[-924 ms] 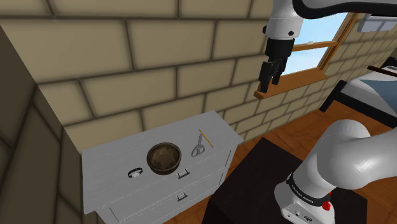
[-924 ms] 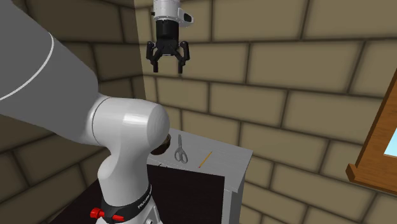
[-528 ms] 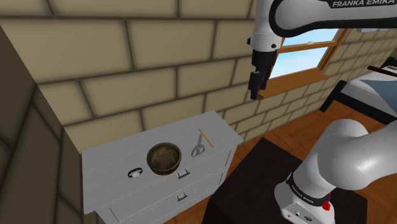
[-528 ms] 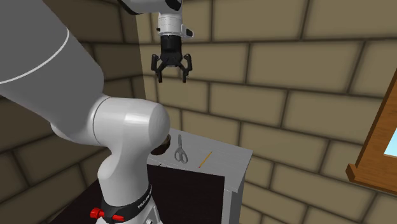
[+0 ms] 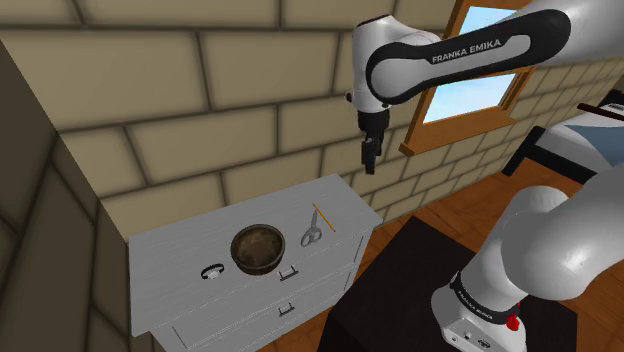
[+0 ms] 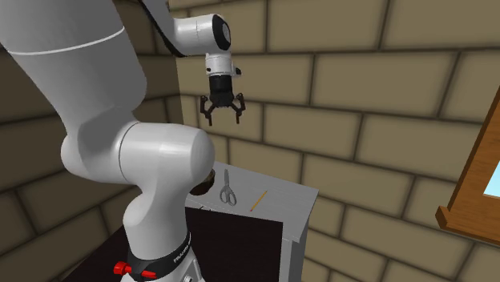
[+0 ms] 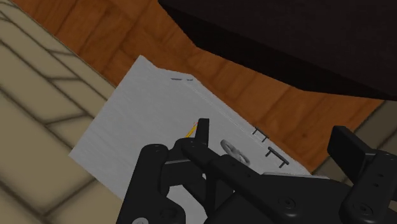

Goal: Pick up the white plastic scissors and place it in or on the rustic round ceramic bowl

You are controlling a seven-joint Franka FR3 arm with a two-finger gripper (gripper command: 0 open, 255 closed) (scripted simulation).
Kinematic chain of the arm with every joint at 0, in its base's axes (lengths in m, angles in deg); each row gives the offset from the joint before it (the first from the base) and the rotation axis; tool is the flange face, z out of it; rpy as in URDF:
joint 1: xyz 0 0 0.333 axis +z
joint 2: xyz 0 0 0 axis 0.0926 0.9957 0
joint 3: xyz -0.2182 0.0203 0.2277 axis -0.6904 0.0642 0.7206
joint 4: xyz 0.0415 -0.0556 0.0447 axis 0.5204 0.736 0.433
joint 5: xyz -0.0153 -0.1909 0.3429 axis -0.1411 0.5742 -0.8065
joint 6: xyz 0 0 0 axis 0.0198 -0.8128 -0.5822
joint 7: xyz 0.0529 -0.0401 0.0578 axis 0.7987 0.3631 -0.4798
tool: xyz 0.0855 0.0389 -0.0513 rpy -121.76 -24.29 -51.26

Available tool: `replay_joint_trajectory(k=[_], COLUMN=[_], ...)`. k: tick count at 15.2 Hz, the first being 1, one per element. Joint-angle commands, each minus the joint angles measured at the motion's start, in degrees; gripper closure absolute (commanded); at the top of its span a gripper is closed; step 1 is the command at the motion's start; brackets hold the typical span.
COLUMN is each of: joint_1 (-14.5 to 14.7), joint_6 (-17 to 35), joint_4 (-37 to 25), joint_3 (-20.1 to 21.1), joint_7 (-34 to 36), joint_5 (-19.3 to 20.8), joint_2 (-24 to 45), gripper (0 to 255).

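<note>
The pale grey scissors (image 5: 312, 235) lie flat on the white dresser (image 5: 180, 250), next to an orange pencil (image 5: 322, 217). The brown round bowl (image 5: 256, 248) stands upright just to the shoulder view's left of them, with nothing in it. My gripper (image 5: 369, 160) hangs well above the dresser's window-side end, open and holding nothing. In the second exterior view the gripper (image 6: 223, 118) is high over the scissors (image 6: 228, 189), and my arm hides most of the bowl (image 6: 210, 178). In the wrist view one scissors handle (image 7: 232, 149) peeks out between the fingers (image 7: 202, 130).
A small black ring-shaped object (image 5: 211, 270) lies on the dresser to the shoulder view's left of the bowl. A brick wall runs close behind the dresser. A wooden window frame (image 5: 470, 118) juts out to the shoulder view's right, with a bed (image 5: 590, 140) further right. The dark stand (image 5: 400, 290) sits beside the dresser.
The gripper has come down and moved toward the shoulder view's left, from beside the window to above the dresser's end. It stays open. Nothing on the dresser has moved.
</note>
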Motion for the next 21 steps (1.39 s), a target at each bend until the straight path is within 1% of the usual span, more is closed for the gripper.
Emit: replay_joint_trajectory(k=[1,11,16,21], joint_1=[0.65,3.31,4.60,6.34], joint_6=[3.30,16.84,21.93,25.87], joint_4=[-0.45,-5.92,-10.32,-15.64], joint_3=[0.01,1.83,2.93,3.62], joint_7=[-2.26,-10.15,-12.61,-14.41], joint_5=[1.08,6.95,11.05,15.81], joint_2=[4.29,26.03,36.88,47.57], gripper=[0,0,0,0])
